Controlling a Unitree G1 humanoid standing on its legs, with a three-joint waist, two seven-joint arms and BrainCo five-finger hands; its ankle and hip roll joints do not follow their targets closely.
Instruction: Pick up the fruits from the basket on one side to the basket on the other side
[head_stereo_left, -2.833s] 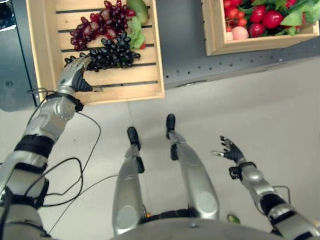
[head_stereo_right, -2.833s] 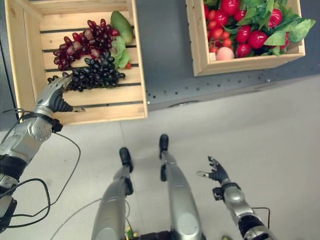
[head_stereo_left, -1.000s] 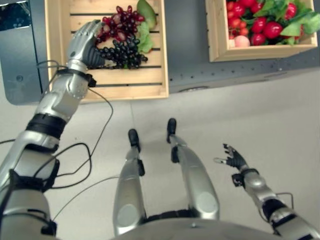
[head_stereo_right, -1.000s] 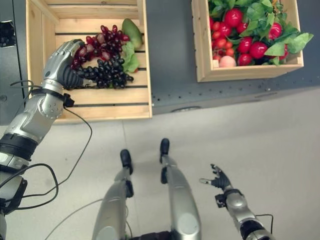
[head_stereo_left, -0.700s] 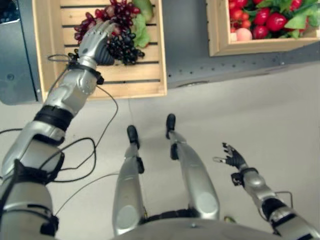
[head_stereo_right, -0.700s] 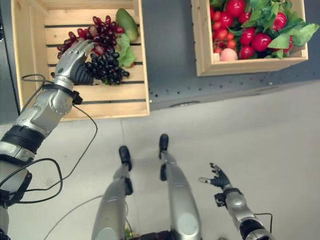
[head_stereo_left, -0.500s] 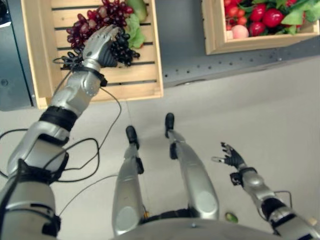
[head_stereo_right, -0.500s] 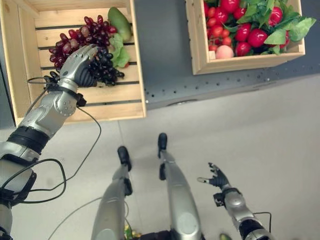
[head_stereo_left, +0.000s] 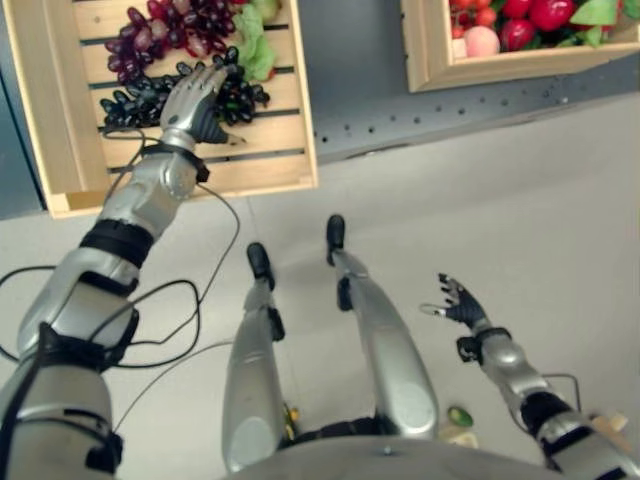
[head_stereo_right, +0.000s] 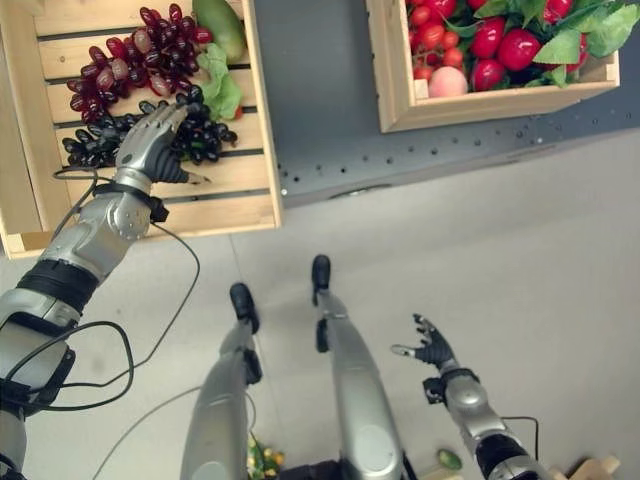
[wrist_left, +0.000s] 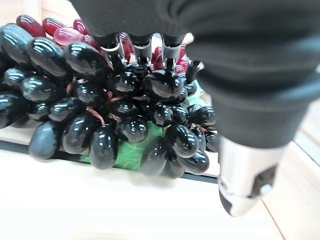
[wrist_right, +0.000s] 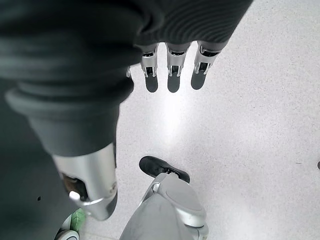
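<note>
Here left hand (head_stereo_left: 196, 97) lies on black grapes (head_stereo_left: 130, 100) in the wooden crate (head_stereo_left: 40, 120) at 11 o'clock, fingers over the bunch, thumb apart; a firm grasp can't be told. Red grapes (head_stereo_left: 165, 22) just behind, green leaf (head_stereo_left: 255, 55) beside. Second crate (head_stereo_left: 425, 60) at 1 o'clock holds red fruit (head_stereo_left: 520, 30). Right hand (head_stereo_left: 458, 305) at 4 o'clock, relaxed, holding nothing.

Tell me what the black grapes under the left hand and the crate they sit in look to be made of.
Black grapes: likely moulded plastic, glossy; each berry carries sharp highlights and the bunch sits on a flat green leaf that looks artificial. Real fruit cannot be ruled out. Crate: pale unfinished wood, matte, with slatted boards and dark gaps between them. The left hand rests its fingers on the bunch.
</note>
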